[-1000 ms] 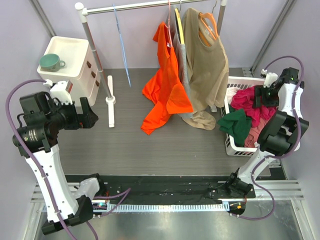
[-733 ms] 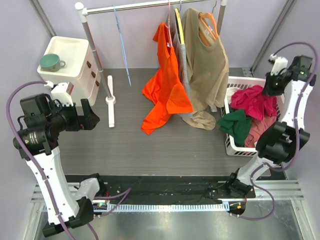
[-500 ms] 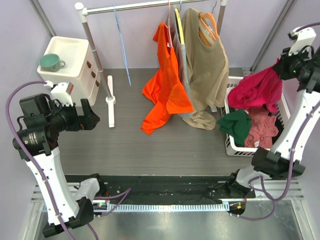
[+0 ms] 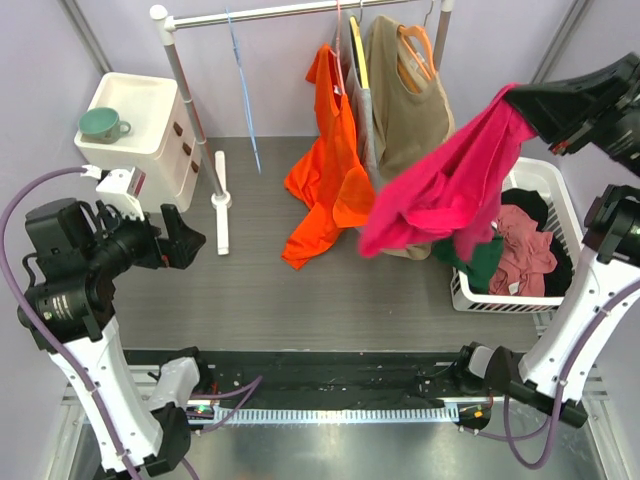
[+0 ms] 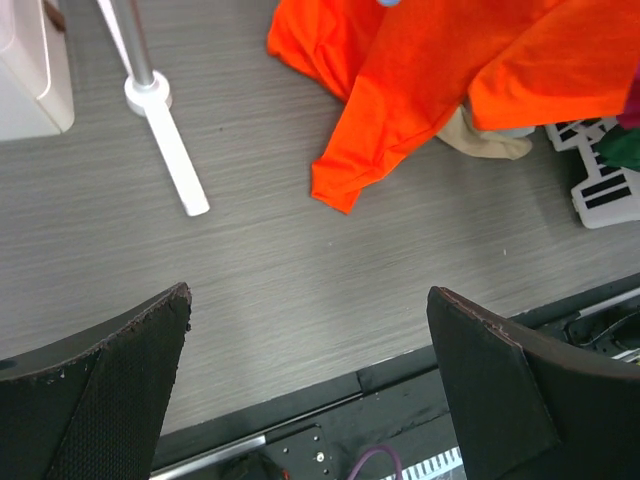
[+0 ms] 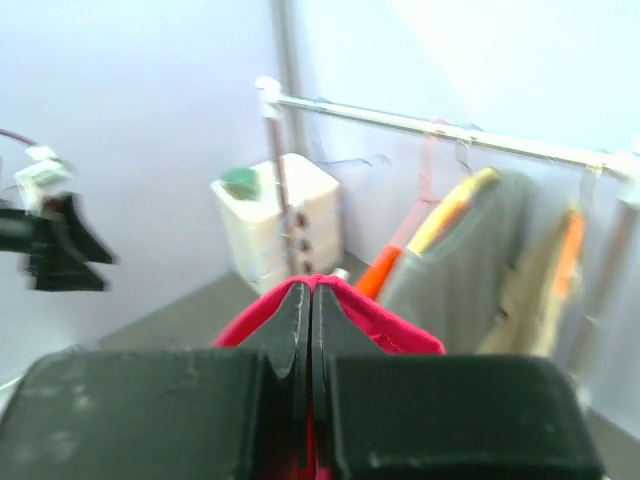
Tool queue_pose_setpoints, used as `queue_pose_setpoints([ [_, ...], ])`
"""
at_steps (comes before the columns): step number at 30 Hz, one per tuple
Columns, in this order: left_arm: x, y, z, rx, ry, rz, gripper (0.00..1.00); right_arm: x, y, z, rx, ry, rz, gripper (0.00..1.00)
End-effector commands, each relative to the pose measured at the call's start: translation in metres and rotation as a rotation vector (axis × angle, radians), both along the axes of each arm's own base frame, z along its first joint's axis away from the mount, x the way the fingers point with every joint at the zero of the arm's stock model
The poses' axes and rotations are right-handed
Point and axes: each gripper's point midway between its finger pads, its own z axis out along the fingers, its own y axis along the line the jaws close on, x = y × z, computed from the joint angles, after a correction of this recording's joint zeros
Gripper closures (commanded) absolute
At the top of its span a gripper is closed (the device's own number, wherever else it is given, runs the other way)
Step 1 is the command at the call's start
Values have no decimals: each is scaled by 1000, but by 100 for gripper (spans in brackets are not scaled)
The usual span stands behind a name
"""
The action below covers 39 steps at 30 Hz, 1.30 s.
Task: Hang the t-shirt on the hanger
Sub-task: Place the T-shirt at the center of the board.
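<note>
R gripper (image 6: 312, 292) clamped on t-shirt (image 4: 450, 190), hanging bunched; I'd carry it slow to hanger (image 4: 243, 90), clear of orange shirt (image 4: 330, 170).

A clothes rail (image 4: 290, 12) stood at the back of a grey wood-grain table (image 4: 250, 290). From it hung an orange t-shirt (image 4: 325, 170), its hem trailing on the surface, a yellow hanger (image 4: 357, 50) carrying a grey garment (image 6: 470, 270), and a tan top (image 4: 405, 115) on an orange hanger (image 4: 418, 45). At back left sat a white drawer unit (image 4: 150, 100) with a green cup (image 4: 100, 124) on top. At right, a white laundry basket (image 4: 470, 292) held a dark green garment (image 4: 478, 258) and a dusty-pink one (image 4: 520, 250).
</note>
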Motion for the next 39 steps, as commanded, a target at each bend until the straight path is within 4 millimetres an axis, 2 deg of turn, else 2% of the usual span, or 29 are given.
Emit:
queue_pose_setpoints([
  [1,-7,-18,31,-17,-156,-89,0,-69,46,53,-33,-148,235,99],
  [2,-7,-19,33,-17,-169,-91,0,-70,47,57,-23,-155,232,99],
  [4,-7,-22,40,-21,-197,-106,0,-56,42,53,15,-101,232,99],
  [7,-3,-24,38,-47,-171,-122,0,-14,39,22,85,56,282,99],
  [8,-1,-25,37,-63,-151,-135,0,26,38,-23,160,273,294,99],
  [9,1,-25,35,-70,-135,-141,0,28,55,-37,160,325,348,99],
  [10,2,-25,34,-71,-127,-142,0,41,61,-57,108,305,339,99],
  [11,3,-24,33,-67,-126,-141,0,51,71,-80,133,421,302,99],
  [12,3,-24,33,-62,-126,-138,0,42,102,-95,78,439,363,99],
  [13,2,-22,31,-52,-126,-135,0,38,114,-111,28,440,371,99],
  [16,-1,-21,27,-14,-143,-139,0,30,136,-127,16,479,402,99],
  [18,-1,-22,19,-8,-134,-162,0,28,145,-124,-13,446,397,99],
  [19,-4,-24,17,-7,-136,-180,0,16,158,-118,-39,421,434,99],
  [21,-6,-30,12,-18,-139,-221,0,11,175,-118,-80,386,441,99],
  [22,-8,-32,12,-16,-148,-236,0,0,196,-128,-110,413,500,99],
  [23,-10,-36,13,-17,-161,-267,0,-1,206,-139,-147,406,511,99],
  [24,-11,-37,14,-16,-169,-283,0,1,216,-156,-184,427,501,99],
  [25,-13,-40,14,-17,-173,-301,0,-17,239,-175,-239,447,560,99],
  [28,-19,-45,14,-20,-183,-344,0,-34,279,-224,-400,444,614,99],
  [29,-20,-46,13,-17,-188,-345,0,-62,301,-236,-458,423,690,99],
  [30,-20,-46,12,-18,-186,-348,0,-68,311,-242,-515,360,711,99],
  [31,-21,-46,11,-17,-189,-347,0,-71,321,-249,-553,332,709,75],
  [32,-23,-47,10,-16,-187,-345,0,-80,342,-270,-605,338,751,56],
  [33,-22,-45,7,-15,-178,-337,0,-77,350,-260,-592,321,754,37],
  [34,-23,-44,3,-12,-163,-332,0,-72,358,-261,-593,332,753,1],
  [35,-23,-43,0,-4,-151,-330,0,-63,363,-266,-604,339,744,0],
  [36,-23,-42,-6,3,-129,-334,0,-58,359,-258,-605,318,731,0],
  [38,-28,-37,-24,65,-84,-369,0,-50,345,-263,-621,308,740,0],
  [39,-27,-33,-31,88,-63,-381,0,-36,321,-275,-630,359,714,0],
])
